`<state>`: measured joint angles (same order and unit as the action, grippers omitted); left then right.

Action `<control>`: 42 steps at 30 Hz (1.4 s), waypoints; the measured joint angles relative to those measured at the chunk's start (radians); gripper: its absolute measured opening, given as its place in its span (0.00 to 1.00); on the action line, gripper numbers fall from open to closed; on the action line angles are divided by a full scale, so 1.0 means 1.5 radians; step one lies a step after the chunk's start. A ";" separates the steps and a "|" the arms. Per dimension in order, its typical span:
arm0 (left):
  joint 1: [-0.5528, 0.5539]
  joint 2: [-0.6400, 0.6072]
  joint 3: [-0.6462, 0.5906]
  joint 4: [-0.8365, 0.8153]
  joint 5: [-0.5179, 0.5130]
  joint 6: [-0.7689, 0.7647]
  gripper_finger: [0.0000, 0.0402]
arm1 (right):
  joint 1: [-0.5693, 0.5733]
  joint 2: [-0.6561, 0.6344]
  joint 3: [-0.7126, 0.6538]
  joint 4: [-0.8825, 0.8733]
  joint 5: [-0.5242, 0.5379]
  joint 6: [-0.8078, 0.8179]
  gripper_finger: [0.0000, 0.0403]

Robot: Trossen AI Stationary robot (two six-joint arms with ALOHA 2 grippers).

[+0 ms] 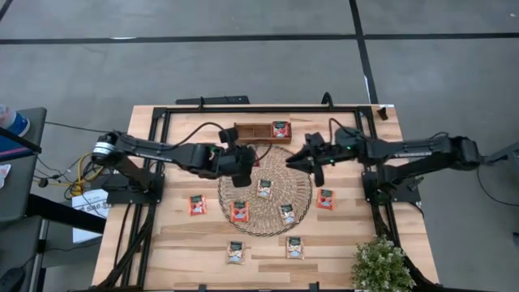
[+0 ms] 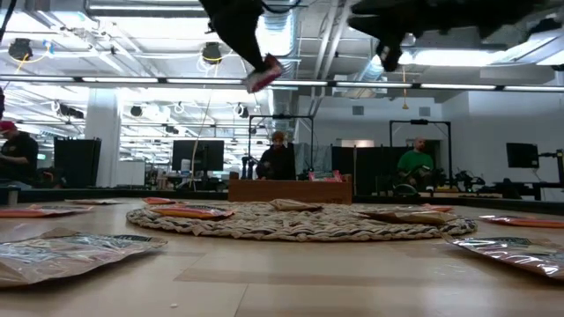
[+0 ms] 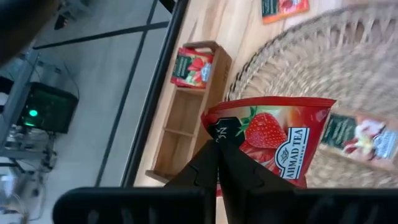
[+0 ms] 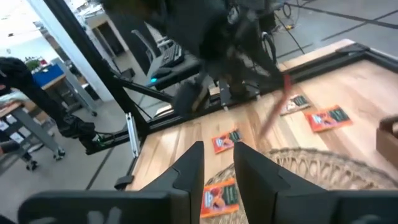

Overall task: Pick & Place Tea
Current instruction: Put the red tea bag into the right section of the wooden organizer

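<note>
My left gripper [image 3: 217, 163] is shut on a red strawberry tea sachet [image 3: 273, 140] and hangs over the far rim of the round woven mat [image 1: 265, 195], close to the wooden divided tray [image 1: 253, 132]. One red sachet [image 1: 281, 129] lies in the tray's right compartment. Three sachets [image 1: 264, 188] lie flat on the mat, and several more [image 1: 197, 204] lie on the table around it. My right gripper [image 4: 217, 158] is open with nothing between its fingers, raised over the mat's far right rim and facing the left gripper. My left gripper pinches the sachet between its two fingers at the dark corner of one edge [image 3: 219, 135]. The sachet sticks out past the fingertips, lifted clear of the mat. In the low view it hangs tilted [image 2: 264, 72], high above the table.
A black frame rail [image 1: 259, 108] runs round the table. A potted plant [image 1: 379, 264] stands at the near right corner. People sit and stand in the room beyond the far edge [image 2: 278, 158]. Bare wood shows at the mat's near left [image 1: 178, 243].
</note>
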<state>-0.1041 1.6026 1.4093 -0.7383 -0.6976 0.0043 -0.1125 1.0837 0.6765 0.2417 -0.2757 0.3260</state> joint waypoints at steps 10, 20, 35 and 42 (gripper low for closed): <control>0.003 0.024 0.000 0.050 -0.043 0.045 0.00 | -0.062 0.152 0.125 -0.059 -0.074 -0.014 0.42; 0.009 0.022 0.000 0.069 -0.074 0.095 0.00 | -0.066 0.261 0.231 -0.089 0.001 -0.064 0.50; 0.009 0.022 0.000 0.081 -0.079 0.110 0.00 | -0.072 0.287 0.277 -0.157 0.063 -0.130 0.40; 0.009 0.021 0.000 0.096 -0.074 0.110 0.00 | -0.077 0.287 0.277 -0.157 0.064 -0.126 0.34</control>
<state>-0.0910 1.6348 1.4086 -0.5948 -0.8079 0.1692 -0.2280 1.5135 1.0927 0.0063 -0.1803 0.1375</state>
